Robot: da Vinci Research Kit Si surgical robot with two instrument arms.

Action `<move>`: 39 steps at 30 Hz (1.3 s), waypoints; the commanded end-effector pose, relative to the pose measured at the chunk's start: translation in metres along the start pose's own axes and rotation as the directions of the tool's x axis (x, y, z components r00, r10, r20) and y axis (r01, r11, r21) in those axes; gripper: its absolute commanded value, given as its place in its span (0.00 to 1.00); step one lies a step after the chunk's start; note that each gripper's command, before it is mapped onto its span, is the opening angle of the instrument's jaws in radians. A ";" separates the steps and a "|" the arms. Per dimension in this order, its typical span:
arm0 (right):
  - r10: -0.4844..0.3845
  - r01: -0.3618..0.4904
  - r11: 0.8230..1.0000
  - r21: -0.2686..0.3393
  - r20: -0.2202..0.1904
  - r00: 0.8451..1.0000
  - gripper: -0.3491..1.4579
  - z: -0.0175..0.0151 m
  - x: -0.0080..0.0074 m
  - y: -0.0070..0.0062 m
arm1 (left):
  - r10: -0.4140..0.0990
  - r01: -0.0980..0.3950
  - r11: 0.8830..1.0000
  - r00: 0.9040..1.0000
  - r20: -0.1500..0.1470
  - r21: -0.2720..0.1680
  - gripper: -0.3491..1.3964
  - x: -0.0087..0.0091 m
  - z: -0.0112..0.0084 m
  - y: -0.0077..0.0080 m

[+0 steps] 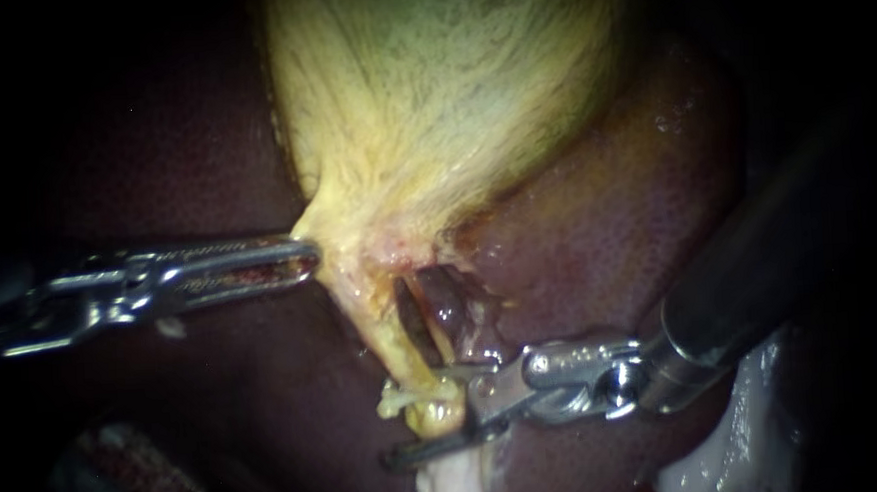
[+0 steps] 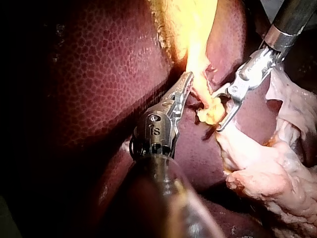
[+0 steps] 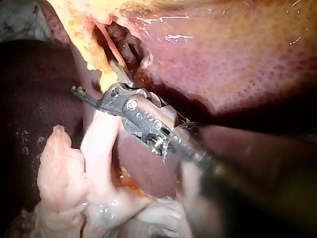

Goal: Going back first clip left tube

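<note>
First, at the left, the left instrument's hand (image 1: pixel 309 260) is closed on the gallbladder (image 1: pixel 431 106). Its tip pinches the yellow edge just above the neck, and the tissue draws to a point there. The endoscope view shows that hand broadside. Only the left wrist view shows it edge-on, the 2 jaws lying together with yellow tissue at their tip.

Below the neck the left tube (image 1: pixel 381 329) slants down, with a dark slit (image 1: pixel 414 322) beside it. The right wrist view looks into that slit and shows a thin red strand inside, which the left wrist view does not show.

At the tube's lower end the right instrument's hand (image 1: pixel 419 417) stands open, with 1 jaw on each side of a yellow lump on the tube. Whether both jaws touch it, I cannot tell.

Dark red liver (image 1: pixel 607 217) lies all around. Farthest right is pale tissue (image 1: pixel 739 446), a sliver in the endoscope view but a broad, lumpy mass in both wrist views.

Count: 2 instruments, 1 gallbladder, 1 liver, 1 tube clearly made out.
</note>
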 end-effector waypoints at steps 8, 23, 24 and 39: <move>-0.095 0.095 0.995 0.001 0.003 0.995 0.52 -0.0008 0.0001 0.0003 | 0.000 0.000 1.000 1.000 0.000 0.000 0.00 0.0000 0.0000 -0.0001; -0.108 0.108 0.994 -0.011 0.001 0.994 0.52 -0.0038 0.0002 0.0003 | 0.000 0.000 1.000 1.000 0.000 0.000 0.00 0.0000 -0.0002 -0.0001; -0.105 0.105 0.994 -0.014 0.001 0.994 0.52 -0.0041 0.0002 0.0002 | 0.000 0.000 1.000 1.000 0.000 0.000 0.00 0.0000 -0.0002 -0.0001; -0.116 0.116 0.991 -0.073 0.003 0.993 0.52 -0.0135 0.0028 -0.0005 | 0.002 -0.002 1.000 1.000 0.001 -0.001 0.00 0.0004 0.0001 0.0000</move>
